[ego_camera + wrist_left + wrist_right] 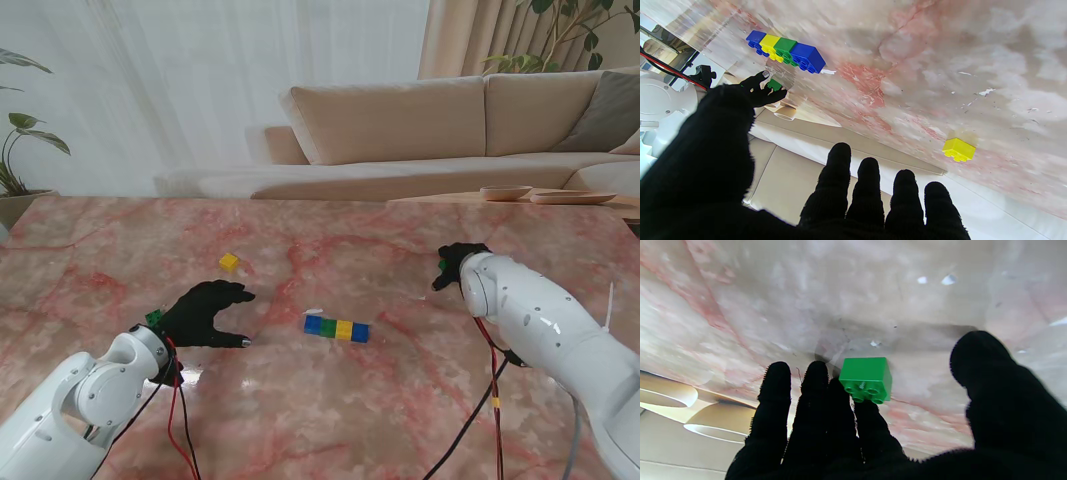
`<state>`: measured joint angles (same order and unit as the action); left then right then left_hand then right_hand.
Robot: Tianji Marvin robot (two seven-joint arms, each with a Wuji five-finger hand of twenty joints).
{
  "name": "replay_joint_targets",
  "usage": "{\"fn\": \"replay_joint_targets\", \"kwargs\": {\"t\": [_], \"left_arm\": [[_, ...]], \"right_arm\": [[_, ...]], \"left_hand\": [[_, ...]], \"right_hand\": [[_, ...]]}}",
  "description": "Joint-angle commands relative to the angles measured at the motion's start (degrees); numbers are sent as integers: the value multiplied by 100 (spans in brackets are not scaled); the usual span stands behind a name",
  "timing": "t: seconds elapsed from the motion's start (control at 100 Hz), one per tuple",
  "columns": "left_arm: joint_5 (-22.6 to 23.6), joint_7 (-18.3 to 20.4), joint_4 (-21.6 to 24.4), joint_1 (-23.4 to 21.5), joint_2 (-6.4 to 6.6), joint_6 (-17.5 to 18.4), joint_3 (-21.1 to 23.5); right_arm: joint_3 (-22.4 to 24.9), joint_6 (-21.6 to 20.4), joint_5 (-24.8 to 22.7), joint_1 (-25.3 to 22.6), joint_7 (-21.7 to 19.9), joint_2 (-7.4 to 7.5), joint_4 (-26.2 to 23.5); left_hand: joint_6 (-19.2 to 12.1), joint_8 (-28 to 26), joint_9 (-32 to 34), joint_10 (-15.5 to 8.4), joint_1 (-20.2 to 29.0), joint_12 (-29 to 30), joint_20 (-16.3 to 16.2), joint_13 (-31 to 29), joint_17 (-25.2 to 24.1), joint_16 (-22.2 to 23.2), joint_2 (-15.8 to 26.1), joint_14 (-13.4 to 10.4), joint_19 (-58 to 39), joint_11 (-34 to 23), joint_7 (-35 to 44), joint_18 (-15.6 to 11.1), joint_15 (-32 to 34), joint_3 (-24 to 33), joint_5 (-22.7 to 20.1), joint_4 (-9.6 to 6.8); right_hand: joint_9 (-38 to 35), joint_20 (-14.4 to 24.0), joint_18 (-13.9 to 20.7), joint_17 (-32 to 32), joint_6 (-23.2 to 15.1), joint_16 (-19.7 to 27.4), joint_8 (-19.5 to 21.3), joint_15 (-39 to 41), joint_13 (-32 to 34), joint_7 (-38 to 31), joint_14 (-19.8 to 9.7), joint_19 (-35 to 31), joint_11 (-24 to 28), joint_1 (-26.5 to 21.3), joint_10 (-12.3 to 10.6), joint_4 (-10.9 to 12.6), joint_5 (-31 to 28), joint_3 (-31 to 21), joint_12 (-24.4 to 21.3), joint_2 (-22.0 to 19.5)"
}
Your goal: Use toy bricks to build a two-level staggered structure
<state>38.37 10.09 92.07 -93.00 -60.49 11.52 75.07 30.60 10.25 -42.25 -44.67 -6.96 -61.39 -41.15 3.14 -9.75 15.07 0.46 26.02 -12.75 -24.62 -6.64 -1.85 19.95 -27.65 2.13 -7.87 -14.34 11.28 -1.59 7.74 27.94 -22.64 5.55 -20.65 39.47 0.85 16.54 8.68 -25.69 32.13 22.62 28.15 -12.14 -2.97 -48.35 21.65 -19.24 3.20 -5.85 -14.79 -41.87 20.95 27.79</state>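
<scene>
Seeing our brick row (pixel 337 328) blue-green-yellow-blue on the tabletop (pixel 300 400), yellow brick (pixel 229 262) apart, left hand (pixel 205 313) spread empty, right hand (pixel 458 264) fingers (pixel 873 426) touching a green brick (pixel 866 378), grip unclear.

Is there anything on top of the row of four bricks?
No. The row shows bare studs on all four bricks; no second level yet. What lies under it is hidden.

On my table (pixel 330 400) I count seven toy bricks: a row of four (pixel 337 328) holding two blue, one green and one yellow, plus one loose yellow brick (pixel 229 262) and two loose green bricks (pixel 866 379).
</scene>
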Motion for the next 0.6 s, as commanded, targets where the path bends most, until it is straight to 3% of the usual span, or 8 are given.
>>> {"fn": "replay_joint_targets", "kwargs": {"t": [0.0,0.35,0.44,0.59], "left_arm": [[2,-16,-21,-13,1,9,-26],[-15,-92,-70,13,-10,79,-57],[-26,-116,-91,25,-14,105,-69],[-22,-145,-111,32,-18,124,-82]], "right_arm": [[6,-112,-7,-207,-59,14,-106],[712,-710,-855,-804,116,260,-766],[978,-729,-1057,-964,68,303,-971],[1089,-478,-1147,-1020,79,298,-1032]], "left_hand": [[89,28,-124,5,153,50,13,56,-53,-62,173,-220,230,109,-2,-102,-121,-79,-117,-143],[57,17,-123,1,161,58,89,68,-43,-72,211,-228,290,123,22,-98,-146,-92,-165,-149],[55,17,-122,4,163,59,104,69,-37,-72,212,-228,297,124,20,-101,-148,-94,-162,-150],[53,18,-120,-1,164,57,123,65,-30,-68,204,-229,301,119,15,-110,-144,-96,-160,-151]], "right_hand": [[-194,106,10,-2,-423,-185,-23,174,200,-205,-175,-154,334,-159,-455,68,-198,-222,237,127],[-190,-183,-105,-194,-474,44,-132,-87,94,-152,-235,91,192,-433,-534,-51,-202,-1525,200,534],[130,-228,-66,-399,-370,181,-186,-351,-328,-26,-183,274,64,-366,-485,-97,53,-1472,111,504],[796,-130,58,-683,-33,187,-98,-273,-918,151,-111,526,136,-224,-293,-96,518,-614,45,249]]}}
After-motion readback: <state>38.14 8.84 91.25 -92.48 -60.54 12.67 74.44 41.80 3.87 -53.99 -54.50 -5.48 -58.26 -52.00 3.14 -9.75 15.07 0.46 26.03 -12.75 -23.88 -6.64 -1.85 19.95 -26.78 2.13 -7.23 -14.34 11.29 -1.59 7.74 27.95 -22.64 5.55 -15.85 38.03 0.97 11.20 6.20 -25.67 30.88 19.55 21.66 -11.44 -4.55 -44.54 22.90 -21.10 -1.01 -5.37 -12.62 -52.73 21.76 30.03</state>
